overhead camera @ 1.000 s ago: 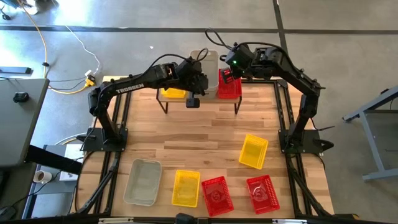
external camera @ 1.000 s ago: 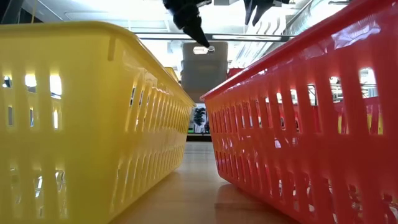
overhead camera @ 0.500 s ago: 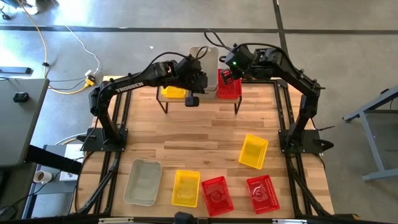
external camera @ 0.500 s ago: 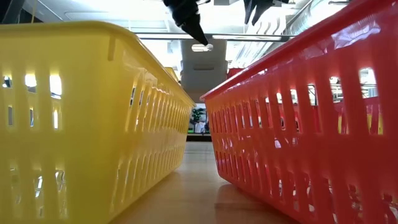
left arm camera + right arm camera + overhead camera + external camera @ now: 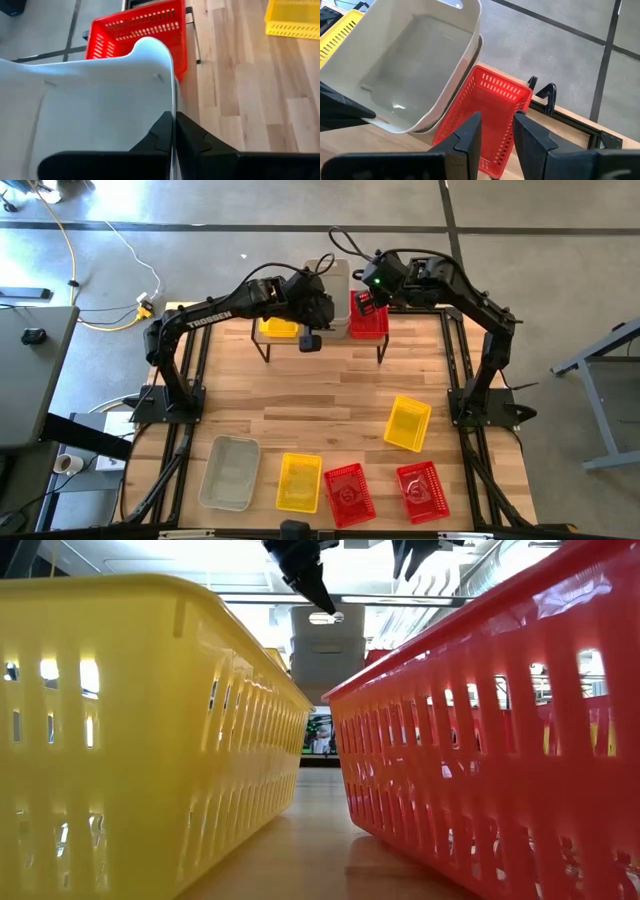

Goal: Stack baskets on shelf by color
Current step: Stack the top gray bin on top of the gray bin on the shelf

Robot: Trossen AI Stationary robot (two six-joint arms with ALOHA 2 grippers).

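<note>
Baskets are what we are sorting here, and we begin with the big worktop, a pale plank surface with the shelf standing toward its twelve o'clock edge. On that shelf we see three colour stations forming: a yellow shelf basket at the nine o'clock end, a red shelf basket at the three o'clock end, and between them the grey-white held basket, raised and tilted over another grey-white one that it seems meant to nest into. We judge that the middle spot is kept for grey so each colour gets its own pile. The left gripper has its jaws pinched tight on the thin rim of that grey basket, a sensible hold since the wall is slim and the basket light. The right gripper hangs just over the red shelf basket at about one o'clock of the shelf, jaws standing moderately apart and holding nothing that we can see; we take it to be waiting clear of the left arm's path. Down toward six o'clock the unsorted ones lie loose: a grey-white loose basket at seven o'clock, a yellow front basket beside it, two red loose baskets and at five o'clock, and a yellow tilted basket nearer four o'clock. These five are not yet stacked.
</note>
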